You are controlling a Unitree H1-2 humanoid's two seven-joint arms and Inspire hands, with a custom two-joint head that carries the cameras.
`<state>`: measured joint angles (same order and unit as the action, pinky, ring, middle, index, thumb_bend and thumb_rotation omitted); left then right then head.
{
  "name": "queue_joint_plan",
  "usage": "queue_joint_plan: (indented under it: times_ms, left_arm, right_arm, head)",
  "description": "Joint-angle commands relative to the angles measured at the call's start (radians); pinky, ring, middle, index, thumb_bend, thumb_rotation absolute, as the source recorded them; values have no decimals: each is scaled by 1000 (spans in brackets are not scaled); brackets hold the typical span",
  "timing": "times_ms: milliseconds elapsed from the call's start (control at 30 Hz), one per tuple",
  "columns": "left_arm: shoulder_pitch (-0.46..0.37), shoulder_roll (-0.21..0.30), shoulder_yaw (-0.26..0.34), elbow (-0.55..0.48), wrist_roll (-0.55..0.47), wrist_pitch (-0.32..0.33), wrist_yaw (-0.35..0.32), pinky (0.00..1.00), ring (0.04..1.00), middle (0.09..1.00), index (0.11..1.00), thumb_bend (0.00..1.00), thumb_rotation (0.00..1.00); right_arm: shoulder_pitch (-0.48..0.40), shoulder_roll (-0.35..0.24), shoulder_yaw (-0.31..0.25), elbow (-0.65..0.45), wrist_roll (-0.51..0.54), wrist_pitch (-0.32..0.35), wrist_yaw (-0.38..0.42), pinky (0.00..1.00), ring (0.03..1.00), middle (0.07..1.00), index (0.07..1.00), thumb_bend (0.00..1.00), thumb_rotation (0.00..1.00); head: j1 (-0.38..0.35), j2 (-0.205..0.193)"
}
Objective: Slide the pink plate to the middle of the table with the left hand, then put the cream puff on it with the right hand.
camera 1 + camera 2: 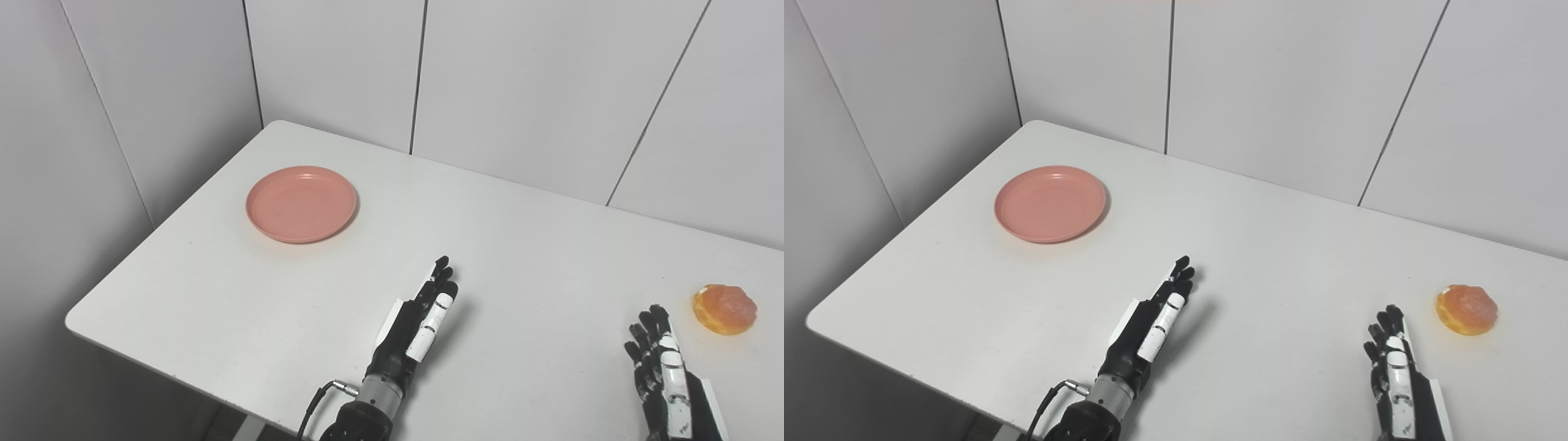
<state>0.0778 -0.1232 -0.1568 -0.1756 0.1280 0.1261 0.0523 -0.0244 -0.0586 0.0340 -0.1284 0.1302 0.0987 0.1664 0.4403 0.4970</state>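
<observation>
Pink plate (pixel 301 203) round, shallow, bare; cream puff (pixel 724 309) orange-glazed, prob. whole.

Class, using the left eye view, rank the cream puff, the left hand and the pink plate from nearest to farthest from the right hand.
1. Cream puff: just beyond the right hand, to its right.
2. Left hand: mid-table, to its left.
3. Pink plate: far left.

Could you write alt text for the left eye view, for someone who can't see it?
Two black robot hands, left and right, hover open over a white table, holding nothing. An empty pink plate sits far left; an orange cream puff lies at the right, just beyond the right hand.
</observation>
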Motion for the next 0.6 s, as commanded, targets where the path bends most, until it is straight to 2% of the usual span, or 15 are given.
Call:
queue_joint_plan:
  times_ms: [0,300,433,567]
  left_arm:
    - [3,-8,-14,-3,9,-1,-5,967,975,978,965,484,1000]
    - [5,4,-13,-19,15,0,-14,961,972,975,967,482,1000]
    - [5,13,-16,-40,23,11,-20,953,970,973,967,468,1000]
    - [7,23,-15,-76,19,26,-33,951,966,971,964,450,1000]
  right_arm:
    - [-17,3,1,-44,4,-38,2,1000,1000,1000,1000,62,1000]
    - [-15,10,8,-68,0,-11,-8,1000,1000,1000,1000,49,1000]
    - [-16,13,8,-64,6,-23,-6,1000,1000,1000,1000,45,1000]
    - [-9,21,16,-88,-10,5,-19,1000,1000,1000,1000,54,1000]
  head:
    - [-3,2]
    - [-12,7]
    - [-16,14]
    - [-25,24]
